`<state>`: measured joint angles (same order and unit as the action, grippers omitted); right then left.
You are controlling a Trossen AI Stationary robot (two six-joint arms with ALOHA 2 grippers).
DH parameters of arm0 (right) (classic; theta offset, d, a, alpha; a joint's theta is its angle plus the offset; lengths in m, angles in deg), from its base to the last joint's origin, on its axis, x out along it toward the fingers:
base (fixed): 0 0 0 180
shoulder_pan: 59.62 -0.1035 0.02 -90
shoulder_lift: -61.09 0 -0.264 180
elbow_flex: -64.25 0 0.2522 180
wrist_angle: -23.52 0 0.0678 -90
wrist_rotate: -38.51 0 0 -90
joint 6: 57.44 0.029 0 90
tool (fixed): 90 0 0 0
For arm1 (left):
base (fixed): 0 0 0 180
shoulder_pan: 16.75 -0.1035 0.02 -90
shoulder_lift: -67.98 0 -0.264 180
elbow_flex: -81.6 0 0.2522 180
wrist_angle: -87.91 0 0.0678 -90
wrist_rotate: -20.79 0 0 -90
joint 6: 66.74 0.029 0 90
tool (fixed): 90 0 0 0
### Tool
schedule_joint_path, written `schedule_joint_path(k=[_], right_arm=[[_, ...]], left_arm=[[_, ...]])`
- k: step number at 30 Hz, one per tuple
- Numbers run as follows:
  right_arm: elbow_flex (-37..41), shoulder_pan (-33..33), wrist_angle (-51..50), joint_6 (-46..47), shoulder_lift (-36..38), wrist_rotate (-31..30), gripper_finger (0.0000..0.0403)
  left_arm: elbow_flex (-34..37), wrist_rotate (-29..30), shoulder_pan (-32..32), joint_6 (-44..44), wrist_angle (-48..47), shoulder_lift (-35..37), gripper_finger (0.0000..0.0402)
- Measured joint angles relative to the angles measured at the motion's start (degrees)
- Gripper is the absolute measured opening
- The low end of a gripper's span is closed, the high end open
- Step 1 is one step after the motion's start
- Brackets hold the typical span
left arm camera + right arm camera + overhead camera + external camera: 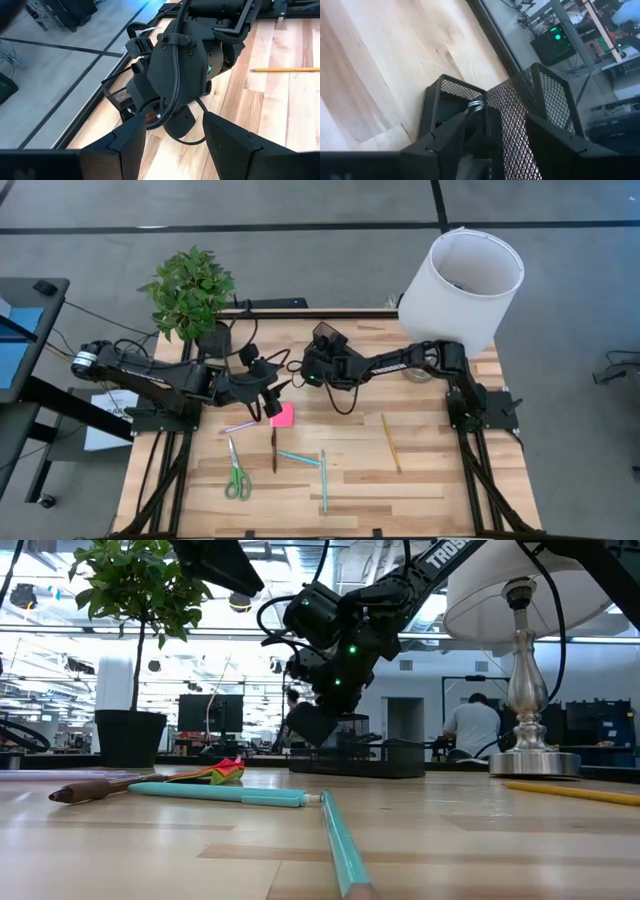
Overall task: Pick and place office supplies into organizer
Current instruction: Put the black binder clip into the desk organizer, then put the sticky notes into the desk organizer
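The black mesh organizer [520, 110] stands at the table's far middle, mostly hidden under my right arm in the high view [300, 372]. It also shows in the low view [355, 758]. My right gripper [492, 145] is open right over it, fingers either side of a mesh wall. A small thing with a metal coil end [476, 106] stands in a slot beside one finger. My left gripper [272, 400] is open and empty above the pink sticky-note pad [283, 415]. Green-handled scissors [237, 477], teal pens [322, 478], a dark pen [274, 450] and a yellow pencil [391, 443] lie flat on the table. My right gripper stands with open fingers astride the organizer's mesh wall [510, 125], coming from above. I cannot tell whether a finger touches the wall or the coil-ended thing.
A white lamp [462, 275] stands at the far right, its metal base [530, 755] beside the organizer. A potted plant [190, 292] stands at the far left. A pale pen [240, 426] lies left of the pad. Bare wood shows at the near right.
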<state>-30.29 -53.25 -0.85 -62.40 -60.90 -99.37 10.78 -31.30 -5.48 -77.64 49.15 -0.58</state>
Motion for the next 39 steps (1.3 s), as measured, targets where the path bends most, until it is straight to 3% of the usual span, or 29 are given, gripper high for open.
schedule_joint_path(k=[10,17,20,25,30,35,39], right_arm=[[0.0,-0.17,0.34,-0.02,-0.02,-0.12,0.0228],[0.07,-5.5,-0.21,-3.64,1.77,-0.24,0.0214],[0.09,-8.71,-1.98,-1.82,4.25,-0.25,0.0208],[-0.04,-15.04,-16.11,11.57,11.15,0.29,0.0199],[-0.02,-21.85,-30.23,27.04,18.02,3.06,0.019],[-0.04,-28.3,-29.84,35.0,20.19,9.81,0.0179],[-0.02,-32.98,-30.82,42.55,19.48,10.26,0.0171]], left_arm=[[0.0,0.0,0.0,-0.92,-0.02,0.0,0.019],[0.0,-0.83,0.02,-1.25,0.19,0.0,0.019],[-0.09,-3.92,0.01,-1.45,-0.16,0.08,0.019],[-0.02,-10.66,0.0,-0.55,-6.49,0.0,0.019],[0.0,-13.73,-0.07,-8.98,-18.01,-0.26,0.019],[1.79,-19.11,1.4,-12.06,-19.67,-3.9,0.019],[3.61,-21.63,5.02,-12.17,-15.63,-10.62,0.019]])
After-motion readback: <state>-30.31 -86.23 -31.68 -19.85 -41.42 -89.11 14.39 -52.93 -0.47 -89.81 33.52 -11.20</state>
